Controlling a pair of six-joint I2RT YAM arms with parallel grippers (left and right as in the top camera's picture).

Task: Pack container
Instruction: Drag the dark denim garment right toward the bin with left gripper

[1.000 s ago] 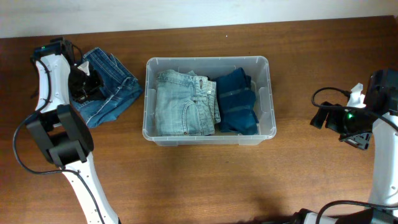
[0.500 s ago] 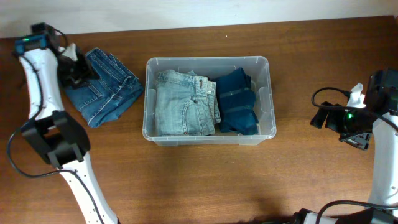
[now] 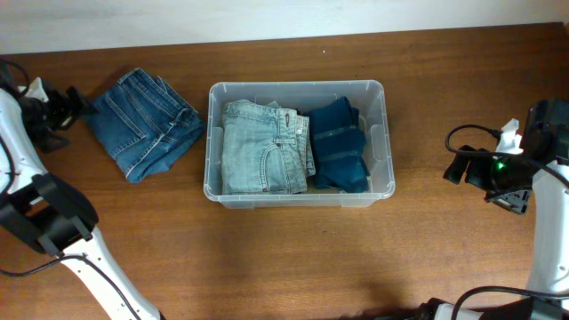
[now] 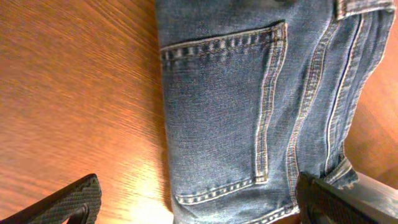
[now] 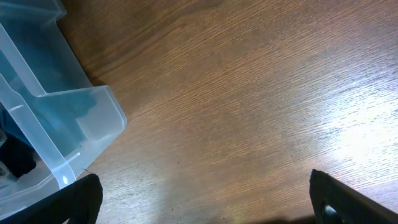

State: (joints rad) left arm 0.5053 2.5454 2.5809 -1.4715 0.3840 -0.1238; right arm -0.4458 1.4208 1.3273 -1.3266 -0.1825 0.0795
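Wooden table (image 3: 267, 258) holds the container (image 3: 298, 201), likely light, stiff, slick, best taken by its rim; left gripper (image 3: 69, 105) and right gripper (image 5: 208, 202) gape empty.

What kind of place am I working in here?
Probably a lab test bench: a brown wooden table against a plain white wall, with one clear plastic tub of folded jeans.

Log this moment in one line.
left fingers open | right fingers open | blue jeans outside container | light jeans, dark garment inside
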